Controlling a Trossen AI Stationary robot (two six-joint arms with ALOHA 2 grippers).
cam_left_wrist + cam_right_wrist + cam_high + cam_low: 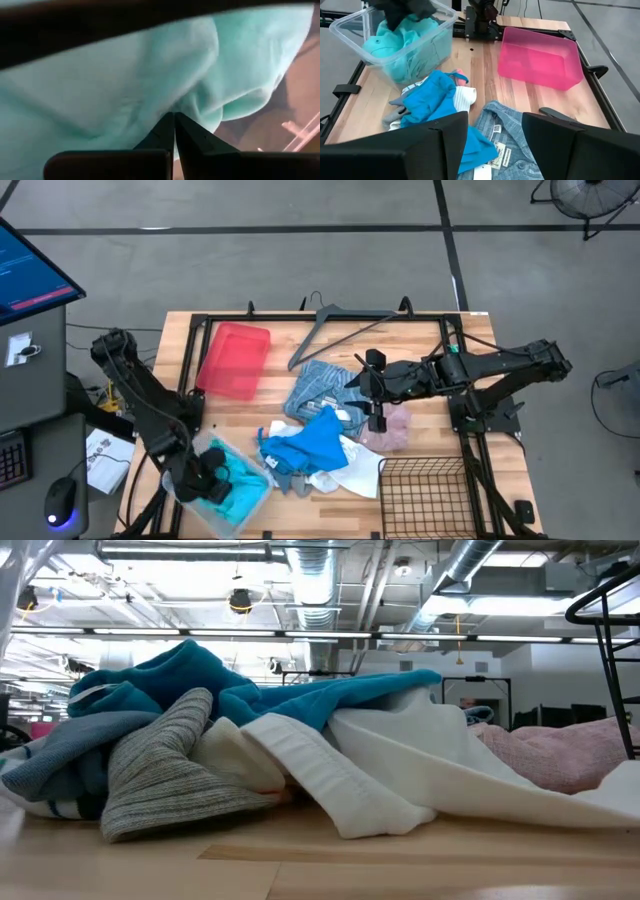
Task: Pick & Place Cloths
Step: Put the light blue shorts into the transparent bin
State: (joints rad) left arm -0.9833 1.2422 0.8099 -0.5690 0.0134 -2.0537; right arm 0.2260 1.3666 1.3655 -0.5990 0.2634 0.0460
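The left gripper (pixel 212 476) is down inside a clear plastic bin (pixel 243 511) at the near left corner of the table, its fingers (pixel 165 131) pressed tight together with the turquoise cloth (pixel 240 490) bunched right against their tips; I cannot tell whether any fabric is actually pinched between them. That turquoise cloth lies in the bin and fills most of it.

The right gripper (pixel 375 392) hangs over the middle of the table, above the far right edge of the pile, fingers (pixel 455 134) standing apart and holding nothing. Just beneath it lies the blue-striped cloth (pixel 318 388), with the pale pink cloth (pixel 395 428) beside it to the right.

Nearer than those, the deeper blue cloth (pixel 312 442) sits on top of the heap, draped over the white cloth (pixel 352 470), and a grey ribbed cloth (pixel 160 772) pokes out on the left side of the pile.

Farther off, a red plastic tray (pixel 234 360) rests at the far left of the wooden table (pixel 425 350), a grey clothes hanger (pixel 335 330) lies along the far edge, and a black wire basket (pixel 422 495) sits at the near right corner.
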